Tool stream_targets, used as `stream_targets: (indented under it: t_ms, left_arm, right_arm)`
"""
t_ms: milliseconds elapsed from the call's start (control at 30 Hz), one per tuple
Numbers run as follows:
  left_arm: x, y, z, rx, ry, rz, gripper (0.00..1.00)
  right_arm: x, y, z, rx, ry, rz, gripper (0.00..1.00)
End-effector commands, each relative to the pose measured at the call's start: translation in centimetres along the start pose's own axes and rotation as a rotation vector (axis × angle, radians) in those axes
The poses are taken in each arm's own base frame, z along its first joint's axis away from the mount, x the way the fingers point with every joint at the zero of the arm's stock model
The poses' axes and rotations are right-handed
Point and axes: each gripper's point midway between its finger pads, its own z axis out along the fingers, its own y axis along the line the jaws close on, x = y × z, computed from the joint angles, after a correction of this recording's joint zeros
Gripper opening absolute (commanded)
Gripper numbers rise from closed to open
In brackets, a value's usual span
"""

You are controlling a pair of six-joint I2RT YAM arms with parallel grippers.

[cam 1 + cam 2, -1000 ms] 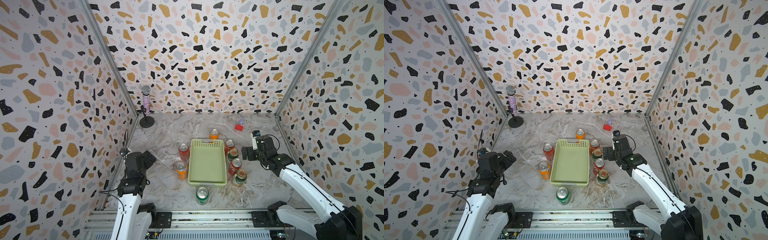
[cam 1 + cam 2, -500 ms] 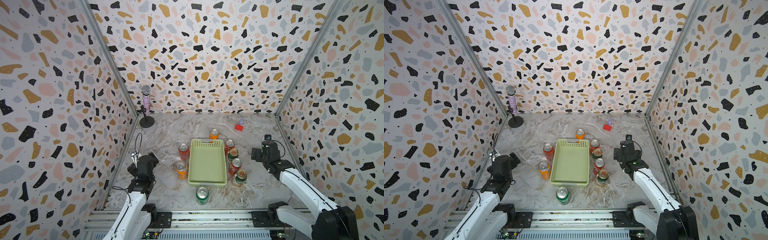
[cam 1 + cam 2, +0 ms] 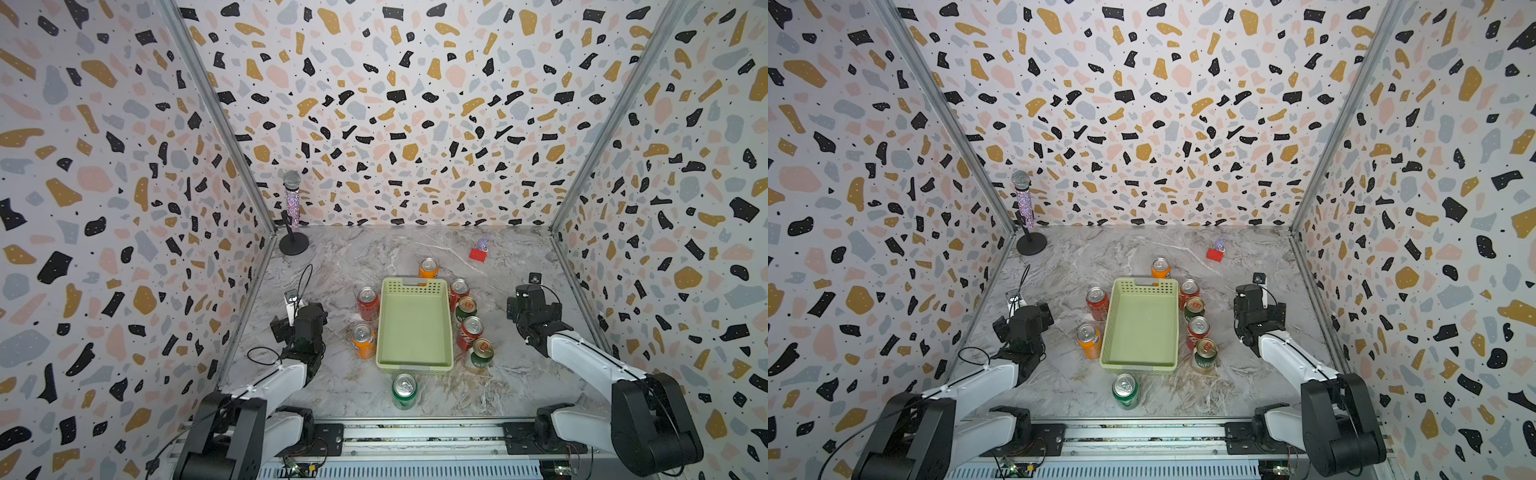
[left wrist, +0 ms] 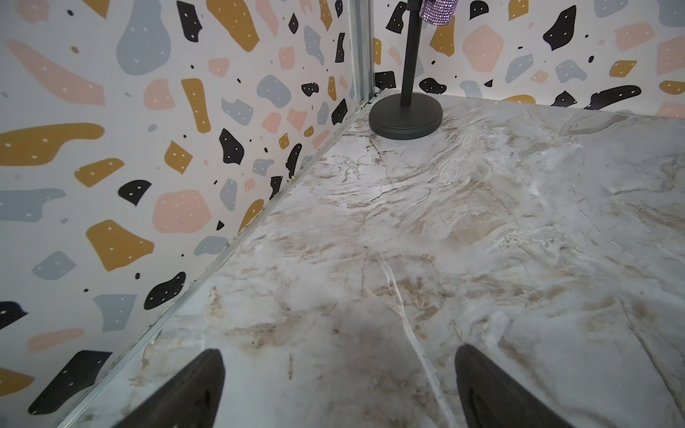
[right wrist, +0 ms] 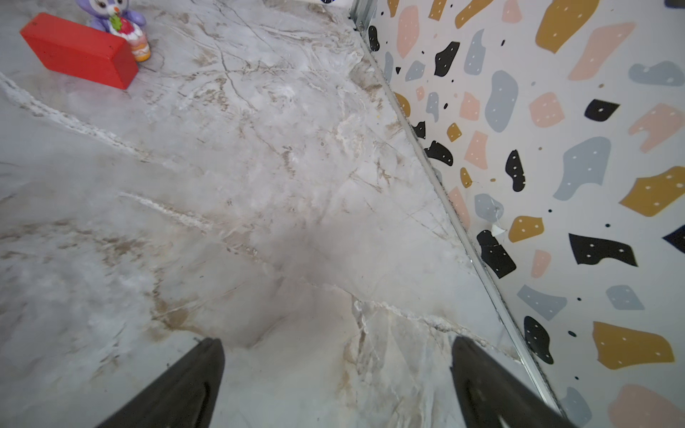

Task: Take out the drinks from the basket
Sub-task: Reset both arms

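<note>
**Left arm (image 3: 282, 376) and right arm (image 3: 590, 357) folded back; basket (image 3: 415, 332) empty**

Change over the last second: both arms sit lower. The right gripper (image 5: 336, 338) no longer points at the row of cans (image 3: 1198, 332) and now faces the back of the table (image 3: 353, 257). Basket and cans have not shifted.

1. Basket: pale green, perforated sides, flat at mid-table, nothing inside it in both top views.
2. Cans: eight, all upright on the table, all outside the basket.
   - Back end: orange can (image 3: 428, 268), just behind the wall.
   - Left side: red can (image 3: 368, 303) and second orange can (image 3: 363, 340), each just beside the wall.
   - Right side, back to front, in a close row: second red can (image 3: 459, 291), dark green can (image 3: 466, 309), third red can (image 3: 471, 332), pale green can (image 3: 480, 353).
   - Front end: bright green can (image 3: 404, 390), a little apart from the basket.
3. Left gripper (image 4: 339, 348): jaws wide, nothing between them, over bare table by the left wall, well apart from the cans. It faces the microphone stand (image 4: 406, 115) in the far corner.
4. Right gripper: jaws wide, nothing between them, over bare table along the right wall.
5. Other: red block (image 5: 79, 50) with a purple toy (image 5: 111, 15) touching it, toward the back right.
</note>
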Motion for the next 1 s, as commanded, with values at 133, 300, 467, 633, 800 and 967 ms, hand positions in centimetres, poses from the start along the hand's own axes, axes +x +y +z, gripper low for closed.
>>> stream_targets:
  t_ms: [133,300,467,633,800,967]
  left_arm:
    - [-2.3,-3.8,2.0,0.094,-0.020,0.073,1.00]
    - [-2.2,-4.6,2.2,0.129,-0.008,0.096,1.00]
    - [-2.0,-5.3,2.0,0.176,-0.009,0.111,1.00]
    - [-1.9,-5.8,1.8,0.209,-0.021,0.120,1.00]
    - [-1.4,-6.7,1.3,0.282,-0.055,0.128,1.00]
    - [-0.9,-6.3,1.4,0.269,-0.062,0.117,1.00]
  right_arm:
    - [-1.7,-1.1,0.4,0.082,-0.209,0.013,1.00]
    - [-2.0,-0.5,1.0,0.078,-0.250,0.011,1.00]
    - [-2.4,0.0,1.4,0.067,-0.284,0.020,1.00]
    - [-2.4,0.9,1.9,0.024,-0.305,0.004,1.00]
    - [-2.1,0.7,2.2,0.021,-0.300,0.025,1.00]
    - [-1.8,0.1,2.3,0.000,-0.300,0.066,1.00]
